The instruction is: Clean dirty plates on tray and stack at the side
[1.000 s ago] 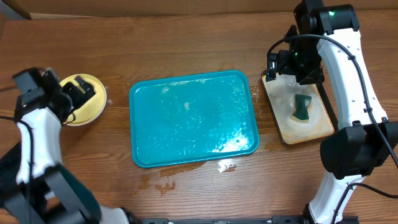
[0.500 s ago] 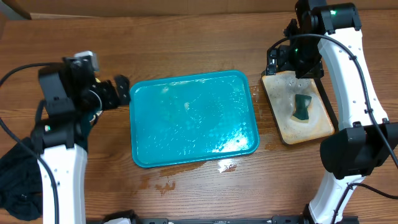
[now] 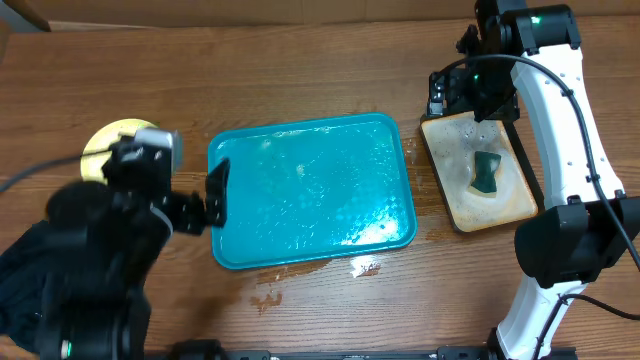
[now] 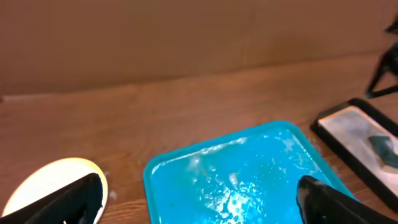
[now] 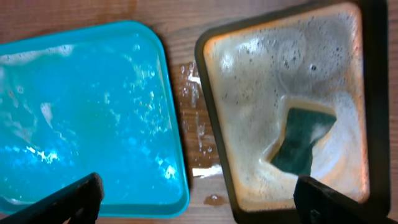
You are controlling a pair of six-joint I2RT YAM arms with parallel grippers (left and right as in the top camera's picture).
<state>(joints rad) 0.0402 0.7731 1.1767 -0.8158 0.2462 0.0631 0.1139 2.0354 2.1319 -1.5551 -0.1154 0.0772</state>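
The teal tray [image 3: 310, 190] lies mid-table, wet and foamy, with no plate on it. It also shows in the left wrist view [image 4: 249, 177] and the right wrist view [image 5: 81, 112]. A pale yellow-green plate [image 3: 112, 138] sits on the table left of the tray, partly hidden by my left arm, and shows in the left wrist view [image 4: 46, 183]. I cannot tell whether other plates lie under it. My left gripper [image 3: 203, 203] is open and empty at the tray's left edge [image 4: 199, 211]. My right gripper [image 3: 470, 95] is open and empty, held high [image 5: 199, 211].
A black-rimmed tray [image 3: 455, 205] with a foamy beige surface stands right of the teal tray and holds a dark green sponge [image 3: 487, 172], also in the right wrist view [image 5: 301, 140]. Water spots [image 3: 365, 266] lie in front of the teal tray. A cardboard wall runs along the back.
My left arm has swung from over the yellow-green plate at the far left to the tray's left edge, still partly covering the plate. The right arm has barely moved.
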